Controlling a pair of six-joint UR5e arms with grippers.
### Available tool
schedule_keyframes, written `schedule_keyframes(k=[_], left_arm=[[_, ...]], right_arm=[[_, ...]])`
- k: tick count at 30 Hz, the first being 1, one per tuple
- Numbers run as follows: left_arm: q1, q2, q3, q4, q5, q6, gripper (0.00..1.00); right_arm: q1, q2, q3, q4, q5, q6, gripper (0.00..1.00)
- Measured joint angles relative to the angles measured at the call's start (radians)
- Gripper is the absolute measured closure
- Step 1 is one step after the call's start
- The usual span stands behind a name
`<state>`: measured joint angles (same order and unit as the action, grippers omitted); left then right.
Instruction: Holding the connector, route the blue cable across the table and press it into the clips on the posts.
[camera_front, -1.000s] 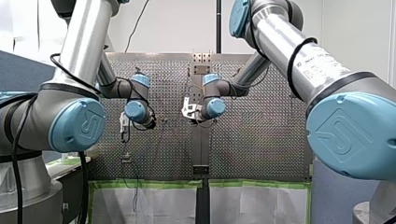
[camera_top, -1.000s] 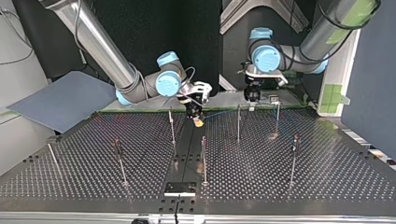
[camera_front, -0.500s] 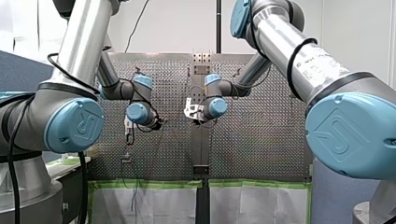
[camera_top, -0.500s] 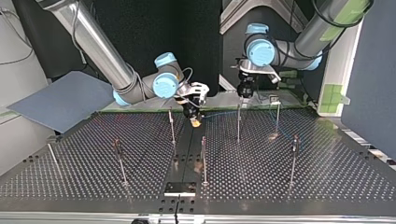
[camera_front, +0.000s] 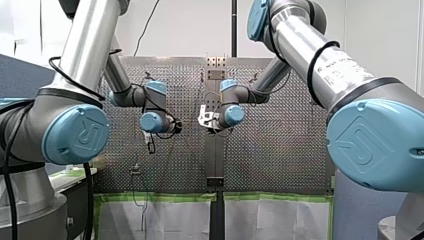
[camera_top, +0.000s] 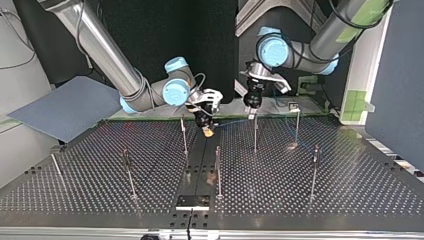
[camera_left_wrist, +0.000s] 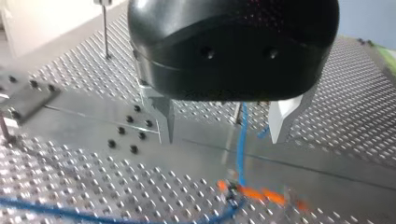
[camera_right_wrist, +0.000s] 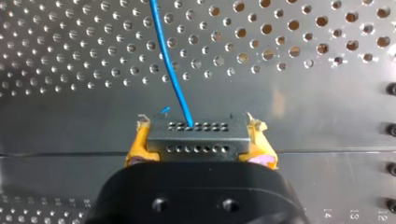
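Observation:
In the right wrist view my right gripper (camera_right_wrist: 198, 135) is shut on the grey connector (camera_right_wrist: 196, 137), a yellow pad on each side of it. The blue cable (camera_right_wrist: 170, 70) leaves the connector's face and runs ahead over the perforated plate. In the top view that gripper (camera_top: 209, 130) hangs low over the table's middle strip, at the back. My left gripper (camera_top: 251, 111) hovers just above a thin post (camera_top: 255, 132). Its fingers (camera_left_wrist: 166, 116) stand open, and the blue cable (camera_left_wrist: 240, 140) passes below between them, untouched.
Several thin posts stand on the perforated table (camera_top: 350, 190), among them ones at the middle (camera_top: 218, 170), at the top view's right (camera_top: 314, 170) and left (camera_top: 128, 172). A grey board (camera_top: 65, 107) leans at the back left. A small black plate (camera_top: 193, 202) lies at the near edge.
My left arm has swung toward the top view's left, from beside the back right post to above the post next to my right gripper. My right gripper has barely moved.

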<state>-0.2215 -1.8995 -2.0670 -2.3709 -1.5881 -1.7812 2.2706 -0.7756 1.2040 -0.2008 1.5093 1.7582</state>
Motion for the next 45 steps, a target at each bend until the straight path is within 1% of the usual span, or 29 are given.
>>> schedule_keyframes(k=[3, 6, 14, 19, 23, 26, 30, 34, 39, 45], left_arm=[[-0.016, -0.001, 0.009, 0.008, -0.013, -0.007, 0.0], [-0.034, -0.001, 0.028, -0.005, -0.028, -0.009, 0.0], [-0.072, -0.009, 0.08, -0.08, -0.097, -0.009, 0.0], [-0.085, -0.029, 0.103, -0.116, -0.118, 0.001, 0.0], [-0.103, -0.063, 0.137, -0.139, -0.152, 0.02, 0.0], [-0.113, -0.094, 0.169, -0.148, -0.184, 0.02, 0.0], [-0.119, -0.116, 0.21, -0.154, -0.217, 0.015, 0.0], [-0.119, -0.136, 0.242, -0.162, -0.232, 0.009, 0.0], [-0.124, -0.179, 0.287, -0.184, -0.24, 0.008, 0.0], [-0.125, -0.242, 0.339, -0.168, -0.272, 0.001, 0.0]], right_arm=[[-0.004, 0.0, 0.0, -0.001, 0.0, 0.001, 1.0], [-0.009, 0.0, 0.0, -0.001, 0.0, 0.002, 1.0], [-0.017, 0.0, 0.0, 0.0, -0.004, 0.0, 1.0], [-0.019, 0.0, 0.0, 0.0, -0.003, 0.0, 1.0], [-0.019, 0.0, 0.0, 0.0, -0.003, 0.0, 1.0], [-0.019, 0.0, 0.0, 0.001, -0.004, 0.0, 1.0], [-0.02, -0.001, 0.0, 0.002, -0.004, 0.0, 1.0], [-0.02, 0.0, 0.0, 0.002, -0.004, 0.0, 1.0], [-0.021, 0.0, 0.0, 0.001, -0.004, 0.0, 1.0], [-0.022, 0.0, 0.0, 0.003, -0.007, 0.0, 1.0]])
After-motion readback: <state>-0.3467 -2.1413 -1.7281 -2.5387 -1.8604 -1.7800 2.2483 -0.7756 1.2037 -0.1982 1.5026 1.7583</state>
